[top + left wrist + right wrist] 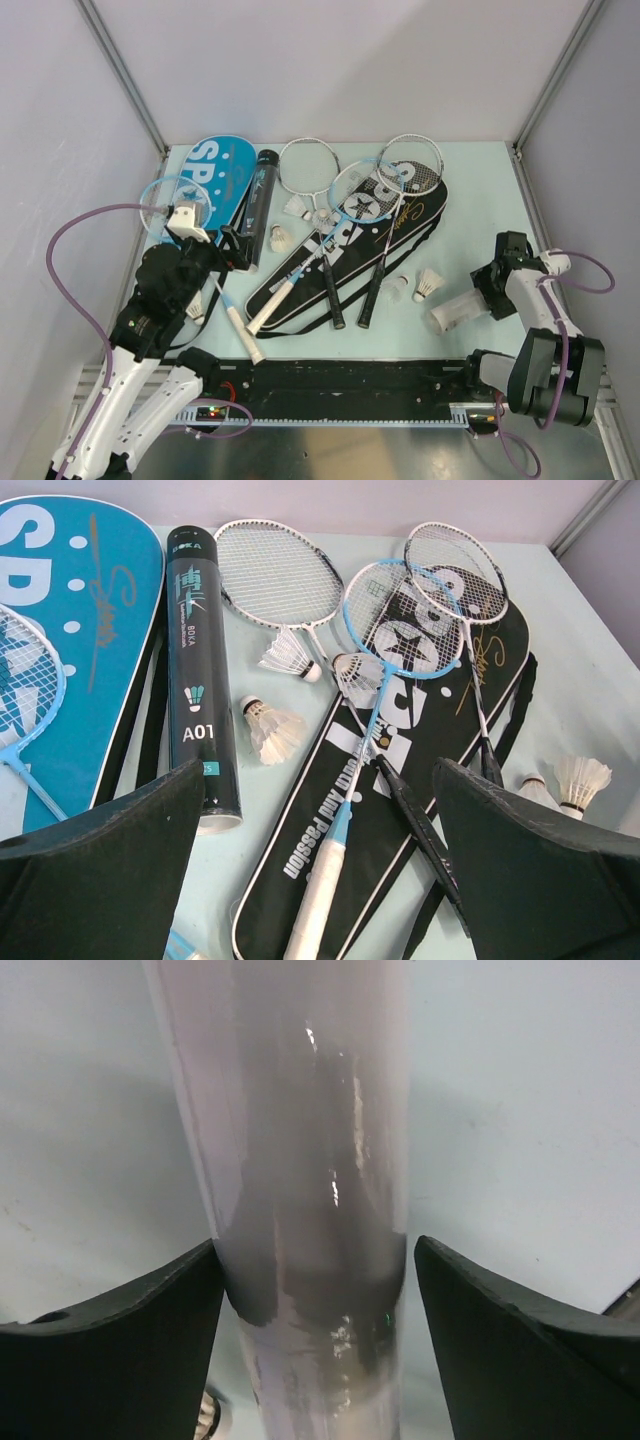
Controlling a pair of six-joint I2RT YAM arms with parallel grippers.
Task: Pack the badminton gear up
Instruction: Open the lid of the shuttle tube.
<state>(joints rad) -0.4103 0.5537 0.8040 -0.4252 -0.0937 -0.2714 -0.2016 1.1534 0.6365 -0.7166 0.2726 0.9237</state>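
At the left edge of the table (pixel 480 200), a blue racket bag (pixel 222 172) lies flat. A blue-framed racket (pixel 168 200) lies across its near side, the white handle running back toward the arm bases. The left gripper (pixel 318 768) hangs over this corner, jaws spread wide with nothing between them.

In the left wrist view, the black shuttle tube (pixel 203 680) lies just ahead of the finger on the left of that view, with its near cap well below the fingertip. One shuttlecock (pixel 272 728) sits on the table just beside the tube. Another (pixel 290 656) rests at the throat of a white-framed racket (pixel 275 575).

At mid-table, the black racket bag (pixel 350 255) lies on a slant. Three rackets cross it, two with black handles and one with a white handle (pixel 268 308). Two more shuttlecocks (pixel 430 284) stand just off the bag's right side, between it and the right arm.

At the right, the white shuttle tube (pixel 458 313) lies near the table's front edge, one end between the fingers of the right gripper (pixel 315 1243). The right wrist view shows its jaws wide on either side of the tube, fingertips at its walls. Whether they press it cannot be told.
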